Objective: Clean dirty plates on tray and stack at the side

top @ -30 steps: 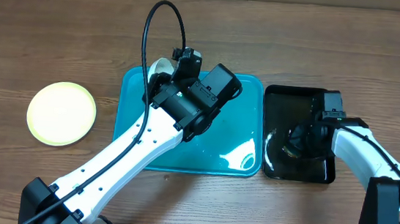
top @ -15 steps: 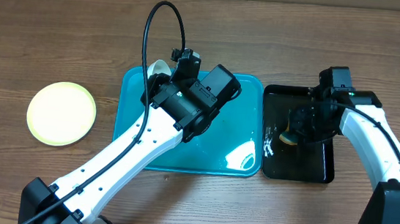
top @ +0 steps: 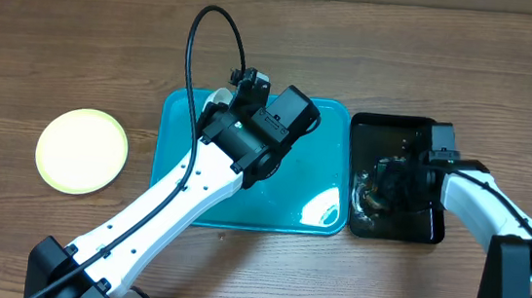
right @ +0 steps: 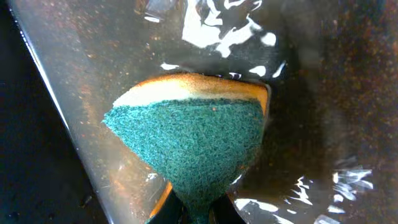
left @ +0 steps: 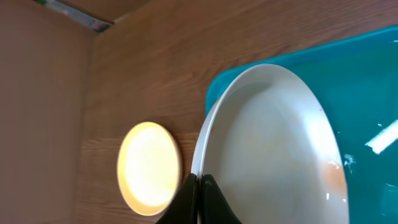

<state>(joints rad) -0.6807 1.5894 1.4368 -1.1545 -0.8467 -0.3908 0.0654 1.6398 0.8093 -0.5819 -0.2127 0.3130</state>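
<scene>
Sponge (right: 193, 143) (coarse, green) back in black tray (top: 390, 136)

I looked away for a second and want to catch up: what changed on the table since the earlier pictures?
The right pincer, gripping the sponge, swung toward the far edge of the black tray, then returned into its water. The left pincer kept holding the white plate over the blue tray, barely shifting; the yellow-green plate stayed put.
</scene>
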